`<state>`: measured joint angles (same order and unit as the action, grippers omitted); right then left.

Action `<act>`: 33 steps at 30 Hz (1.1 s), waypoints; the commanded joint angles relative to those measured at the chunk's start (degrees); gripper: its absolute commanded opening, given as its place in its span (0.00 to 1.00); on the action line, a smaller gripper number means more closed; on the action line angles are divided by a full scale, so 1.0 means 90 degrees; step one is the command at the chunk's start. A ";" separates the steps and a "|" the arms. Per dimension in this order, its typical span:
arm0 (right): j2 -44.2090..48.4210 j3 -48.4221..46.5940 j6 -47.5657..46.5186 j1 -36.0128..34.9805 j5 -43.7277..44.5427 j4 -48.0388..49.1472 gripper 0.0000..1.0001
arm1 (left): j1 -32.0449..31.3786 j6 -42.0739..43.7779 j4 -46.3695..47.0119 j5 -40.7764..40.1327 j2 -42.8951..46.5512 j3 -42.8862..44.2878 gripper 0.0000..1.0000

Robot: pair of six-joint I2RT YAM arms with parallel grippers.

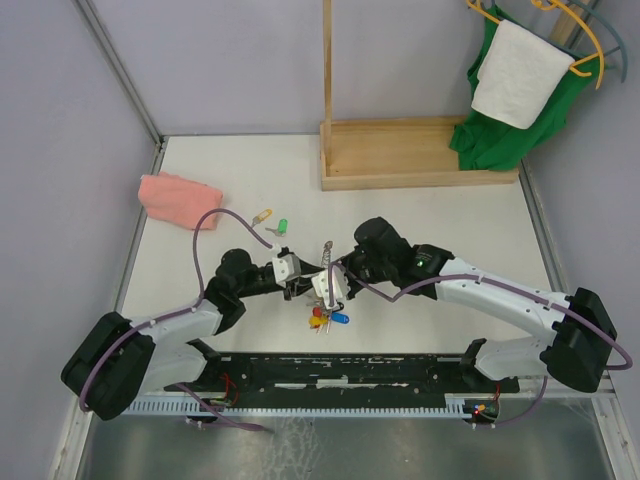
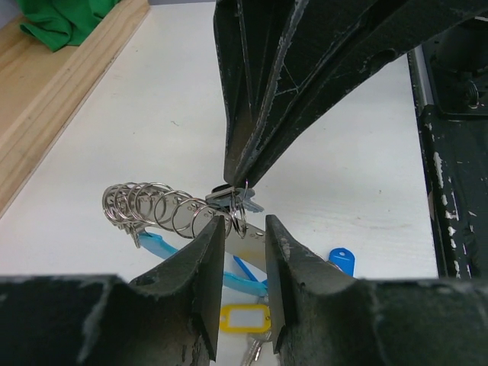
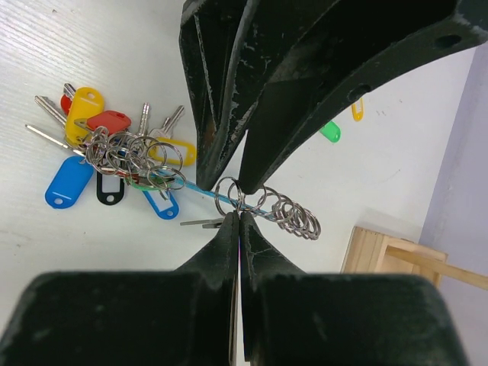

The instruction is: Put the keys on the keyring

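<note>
Toward the arm bases from the pale wooden stand (image 1: 420,160), above the white tabletop (image 1: 450,230), hangs the keyring (image 3: 126,156), a silvery tangle of metal loops strung with small keys and plastic tags in yellow, red, blue and black. From above it is mostly covered by the two wrists, and only a few coloured tags show beneath them. A chain of small silver split rings (image 2: 145,204) runs off the bundle and hangs lifted between the grippers. The right gripper (image 3: 239,223) is fully closed, its tips pinching the keyring at that chain. A thin flat grey metal piece (image 3: 200,223) sticks out beside the tips, and whether it is a key blade or part of a ring is hard to make out. The left gripper (image 2: 244,229) is partly open, with a narrow gap between its fingers. One ring sits right at the tips, but no view shows whether the fingers touch it, and nothing looks clamped. Between the keyring and the stand, well apart from both, a green-headed key (image 1: 283,226) and a yellow-headed key (image 1: 263,214) lie loose, near each other. A crumpled pink cloth (image 1: 178,200) lies beyond them, farther from the stand.
</note>
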<state>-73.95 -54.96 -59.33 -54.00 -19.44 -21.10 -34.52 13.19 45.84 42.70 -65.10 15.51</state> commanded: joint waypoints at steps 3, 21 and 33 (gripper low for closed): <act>0.0053 -0.0301 -0.0087 -0.0057 -0.0066 0.0201 0.01 | -0.0017 0.0351 -0.0179 0.0284 -0.0102 0.0300 0.32; 0.0272 0.0040 0.0158 -0.0139 0.0501 0.0288 0.01 | -0.0012 0.0248 -0.0221 0.0324 -0.0170 0.0444 0.03; 0.0674 0.1230 0.0763 -0.0135 0.0873 0.1435 0.01 | -0.0009 -0.0442 0.0577 -0.0196 0.0033 0.0165 0.03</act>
<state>-69.38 -46.76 -55.59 -55.40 -13.85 -13.74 -34.61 13.28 43.07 43.40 -66.48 17.47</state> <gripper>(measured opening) 0.011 0.044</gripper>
